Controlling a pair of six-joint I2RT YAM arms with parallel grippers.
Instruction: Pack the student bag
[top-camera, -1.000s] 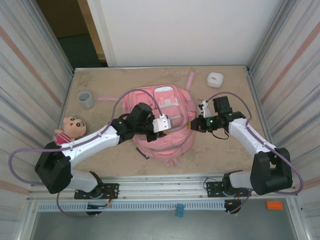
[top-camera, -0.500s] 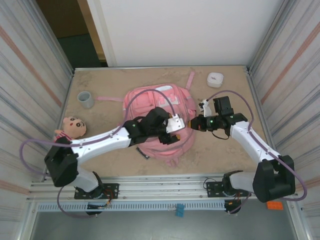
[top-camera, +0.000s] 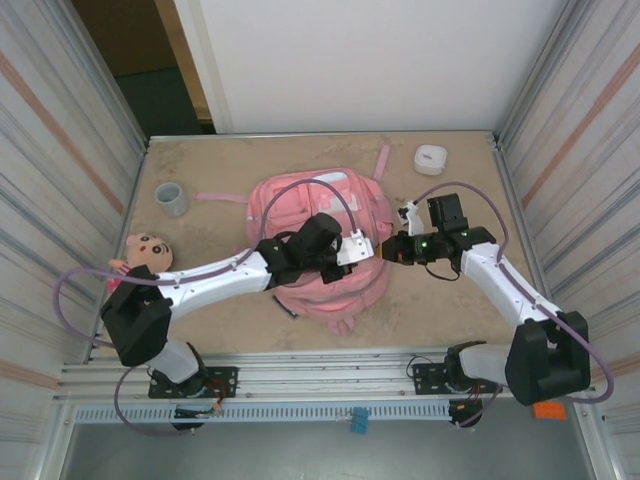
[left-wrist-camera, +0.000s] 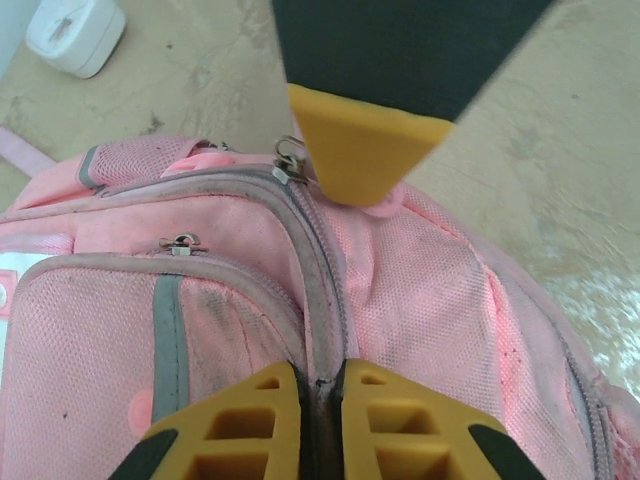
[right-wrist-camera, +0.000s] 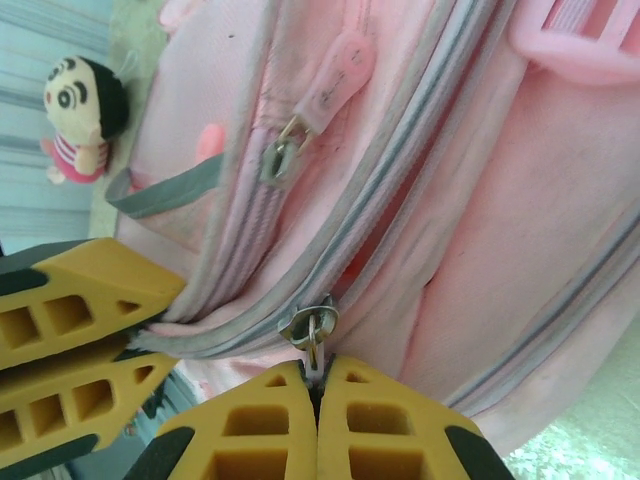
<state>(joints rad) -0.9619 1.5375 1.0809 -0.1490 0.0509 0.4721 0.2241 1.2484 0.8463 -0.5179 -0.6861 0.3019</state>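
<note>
The student bag (top-camera: 285, 200) lies flat on the worktop (top-camera: 450, 310), under the two sets of fingers. The right fingers (right-wrist-camera: 260, 420) are clenched on a zipper pull (right-wrist-camera: 312, 335) at the bag's side. Just beside them, the left fingers (left-wrist-camera: 265, 400) pinch the zipper seam (left-wrist-camera: 322, 300), probably to keep the fabric taut so the slider can run. A second ago the left fingers sat farther from the right ones, over the bag's middle.

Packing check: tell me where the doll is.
Top view: the doll lies at the table's left edge, just nearer than the grey cup, left of the bag.
</note>
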